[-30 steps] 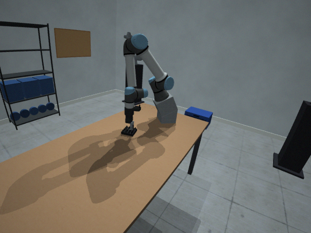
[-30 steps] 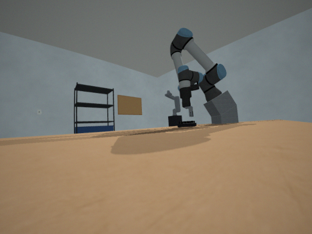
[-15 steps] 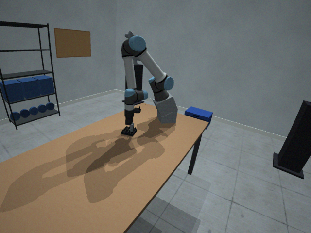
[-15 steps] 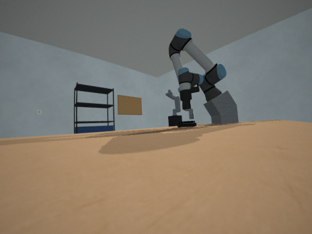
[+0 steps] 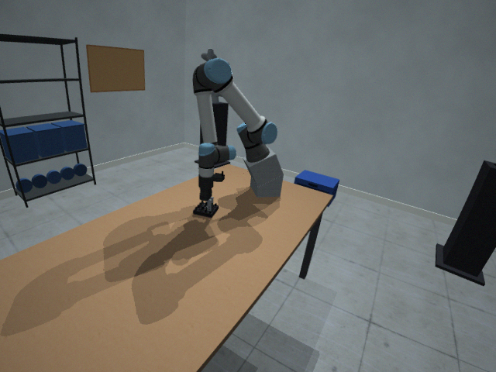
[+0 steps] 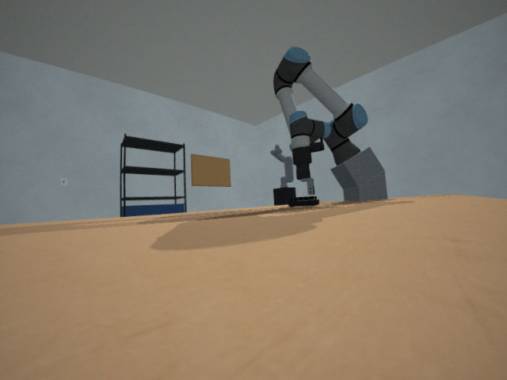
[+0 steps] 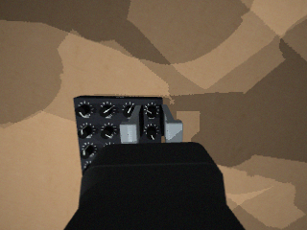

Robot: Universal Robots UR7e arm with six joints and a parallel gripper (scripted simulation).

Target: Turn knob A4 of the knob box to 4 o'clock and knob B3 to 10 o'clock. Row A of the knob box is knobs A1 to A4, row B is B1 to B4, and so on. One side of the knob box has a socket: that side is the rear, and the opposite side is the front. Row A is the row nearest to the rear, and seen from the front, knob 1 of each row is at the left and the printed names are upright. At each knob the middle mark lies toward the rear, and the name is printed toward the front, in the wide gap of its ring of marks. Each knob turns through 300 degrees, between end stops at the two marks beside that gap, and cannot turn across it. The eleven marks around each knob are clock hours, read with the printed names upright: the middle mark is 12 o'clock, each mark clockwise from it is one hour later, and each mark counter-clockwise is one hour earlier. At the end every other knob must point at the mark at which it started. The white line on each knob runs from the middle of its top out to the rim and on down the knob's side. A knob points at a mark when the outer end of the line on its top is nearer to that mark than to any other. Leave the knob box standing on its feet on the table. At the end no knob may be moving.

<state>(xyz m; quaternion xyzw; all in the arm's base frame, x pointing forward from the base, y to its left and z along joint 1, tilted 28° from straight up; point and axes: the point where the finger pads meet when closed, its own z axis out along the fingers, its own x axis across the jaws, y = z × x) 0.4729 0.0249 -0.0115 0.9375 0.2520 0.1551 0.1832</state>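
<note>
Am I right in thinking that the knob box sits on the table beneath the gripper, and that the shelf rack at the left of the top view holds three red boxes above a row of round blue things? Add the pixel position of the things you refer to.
The three boxes (image 5: 22,146) are blue, not red, as the top view shows; the rest stands.

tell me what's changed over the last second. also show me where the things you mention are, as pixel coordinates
The gripper (image 5: 208,205) (image 6: 309,193) (image 7: 152,114) has moved down toward the knob box (image 5: 204,214) (image 6: 303,203) (image 7: 96,120), and the arm (image 5: 206,118) (image 6: 323,92) has lowered with it. Nothing visibly taken hold of or let go: the fingers stand apart. The box stayed where it was on the table (image 5: 160,296) (image 6: 253,302) (image 7: 29,192). Whether any knob turned, I can't tell.
</note>
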